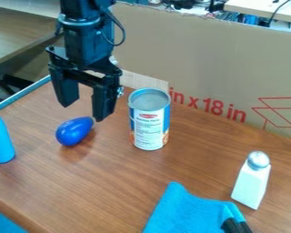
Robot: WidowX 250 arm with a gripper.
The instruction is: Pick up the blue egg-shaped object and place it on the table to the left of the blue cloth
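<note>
A glossy blue, teardrop-shaped object [74, 132] was seen near the tips of the black two-finger gripper [84, 112], which was held open; a labelled cylindrical metal can [149, 125] was placed nearby.

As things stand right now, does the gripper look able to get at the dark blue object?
Probably yes: the gripper hangs open, seemingly just above the dark blue object, with nothing visible between them, and the can stands off to one side.
</note>
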